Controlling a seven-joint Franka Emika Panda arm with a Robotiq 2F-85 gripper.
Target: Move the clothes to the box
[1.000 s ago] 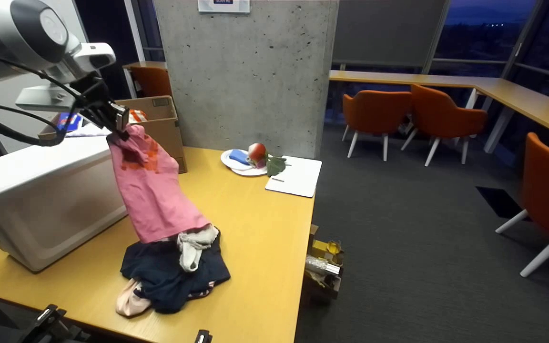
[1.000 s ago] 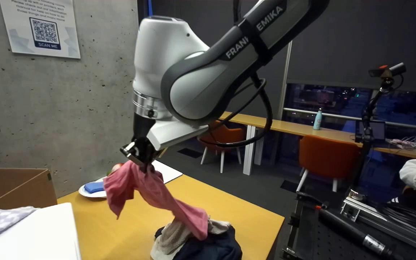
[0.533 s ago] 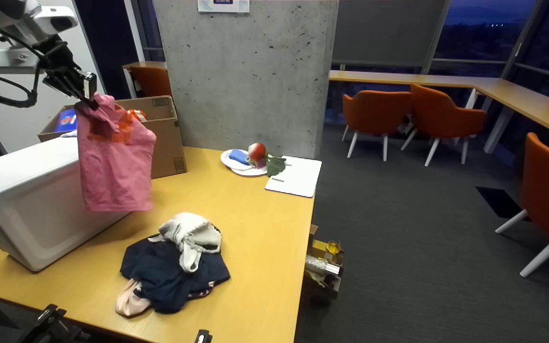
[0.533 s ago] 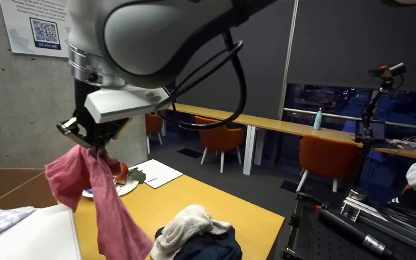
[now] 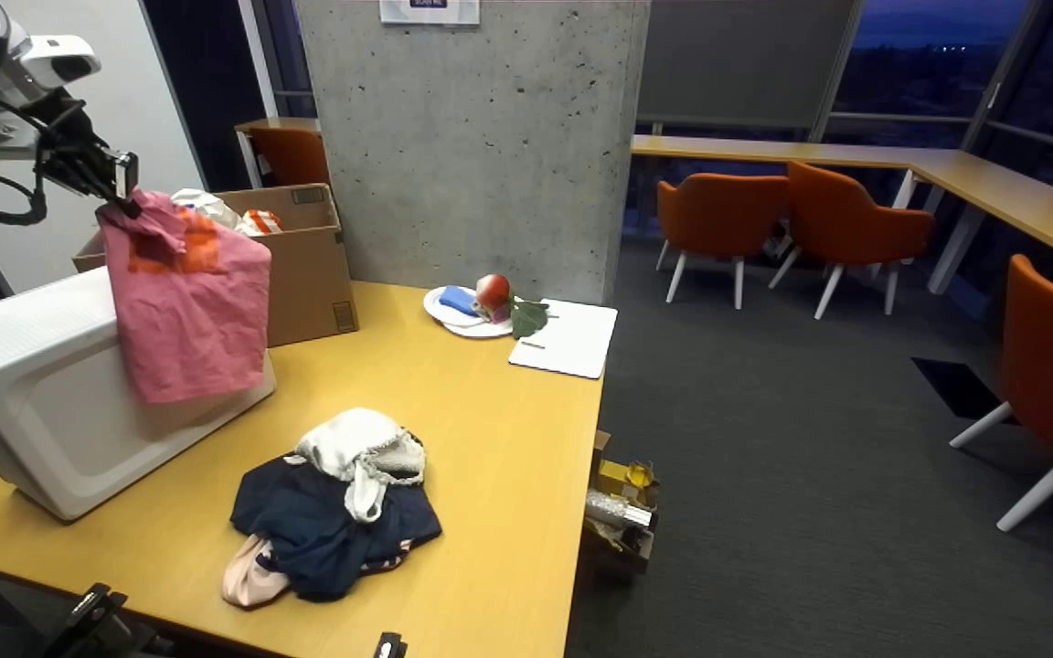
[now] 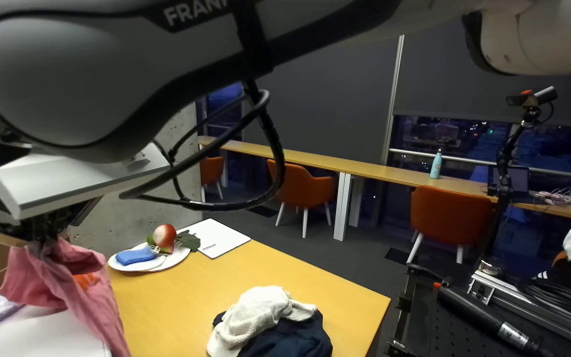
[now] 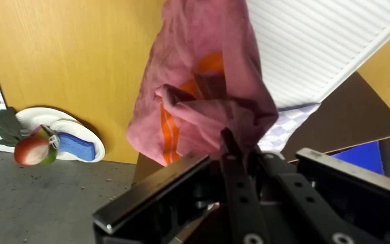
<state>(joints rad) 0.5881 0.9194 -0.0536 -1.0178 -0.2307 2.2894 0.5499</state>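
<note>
Gripper (image 7: 240, 140) clamped on pink cloth (image 5: 193, 320) near its top end; limp, orange-printed, long axis roughly vertical beside ribbed white bin (image 5: 79, 420), contact unclear. Rumpled white garment (image 5: 357, 443) over navy garment (image 5: 316, 530) on table (image 5: 499, 475).

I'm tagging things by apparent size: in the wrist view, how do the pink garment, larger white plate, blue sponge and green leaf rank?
Largest: pink garment, by far
Next: larger white plate, partly covered
Smallest: blue sponge and green leaf, too alike to rank

Grey-white arm (image 6: 166, 54), looped black cables (image 6: 271, 131)
</note>
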